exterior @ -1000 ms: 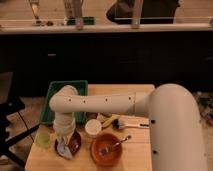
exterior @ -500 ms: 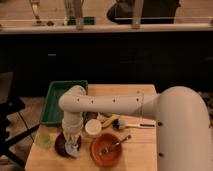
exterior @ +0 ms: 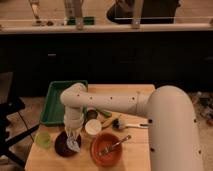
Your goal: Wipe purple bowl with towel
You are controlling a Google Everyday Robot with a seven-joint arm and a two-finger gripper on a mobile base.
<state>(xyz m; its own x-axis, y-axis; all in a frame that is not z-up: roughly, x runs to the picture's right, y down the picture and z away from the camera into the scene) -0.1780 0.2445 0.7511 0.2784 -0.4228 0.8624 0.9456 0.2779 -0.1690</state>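
The purple bowl [exterior: 62,145] is a dark round bowl at the front left of the wooden table [exterior: 140,92]. My white arm reaches left across the table and bends down over the bowl. My gripper [exterior: 73,137] hangs at the bowl's right side, holding a pale towel [exterior: 73,144] that droops into the bowl. The towel covers the fingertips.
A green tray [exterior: 55,100] lies at the back left. A light green cup [exterior: 43,139] stands left of the bowl. A white cup [exterior: 93,128], an orange bowl [exterior: 106,149] with a utensil, a brush [exterior: 125,124] and a green item [exterior: 104,113] lie to the right.
My arm has swung right and slightly back, moving the gripper and towel from the bowl's middle to its right side.
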